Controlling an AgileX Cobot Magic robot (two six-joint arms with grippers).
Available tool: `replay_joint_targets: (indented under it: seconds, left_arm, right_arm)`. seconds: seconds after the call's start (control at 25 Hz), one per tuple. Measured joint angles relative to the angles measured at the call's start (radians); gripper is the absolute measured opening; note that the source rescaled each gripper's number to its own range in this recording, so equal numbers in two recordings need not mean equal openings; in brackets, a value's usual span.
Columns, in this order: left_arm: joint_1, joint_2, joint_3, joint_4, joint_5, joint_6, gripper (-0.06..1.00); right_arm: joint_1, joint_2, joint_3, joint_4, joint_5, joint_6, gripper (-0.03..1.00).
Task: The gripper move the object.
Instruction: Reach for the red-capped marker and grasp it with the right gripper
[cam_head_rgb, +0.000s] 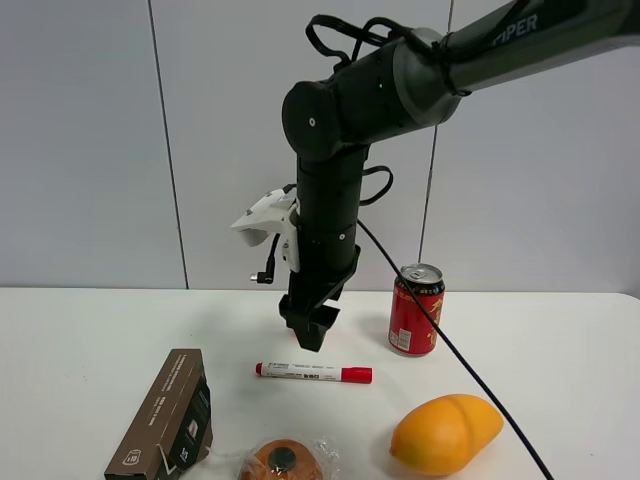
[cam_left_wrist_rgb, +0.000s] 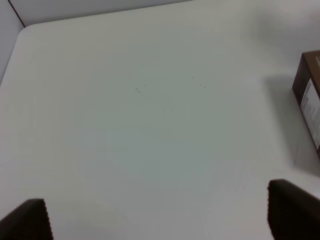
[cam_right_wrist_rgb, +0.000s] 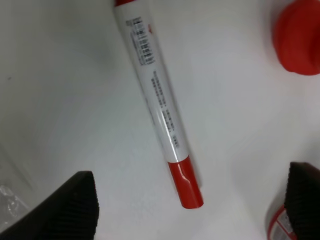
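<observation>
Pen (cam_head_rgb: 313, 372) lies flat on table (cam_head_rgb: 80, 330), mid-scene, carton (cam_head_rgb: 165, 415) to left, can (cam_head_rgb: 416, 310) to right. I have gripper (cam_head_rgb: 312, 335) hanging just above it, pointing down; lined up for pinch, I judge. Fingers (cam_right_wrist_rgb: 75, 210) spread wide either side of pen, touching nothing, holding nothing.

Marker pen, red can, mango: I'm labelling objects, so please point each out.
marker pen (cam_head_rgb: 313, 372), exterior high view, white barrel.
red can (cam_head_rgb: 415, 318), exterior high view, printed side.
mango (cam_head_rgb: 445, 432), exterior high view, skin.
</observation>
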Motion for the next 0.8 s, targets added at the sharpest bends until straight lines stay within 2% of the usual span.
replay_joint_targets:
  seconds: [0.28,0.8]
  left_arm:
    - [0.000,0.000,0.000,0.000,0.000,0.000,1.00]
    - [0.000,0.000,0.000,0.000,0.000,0.000,1.00]
  right_arm:
    - [-0.008,0.067,0.000,0.044,-0.009,0.003,0.69]
    - [-0.008,0.138,0.000,0.051,-0.097,0.003,0.66]
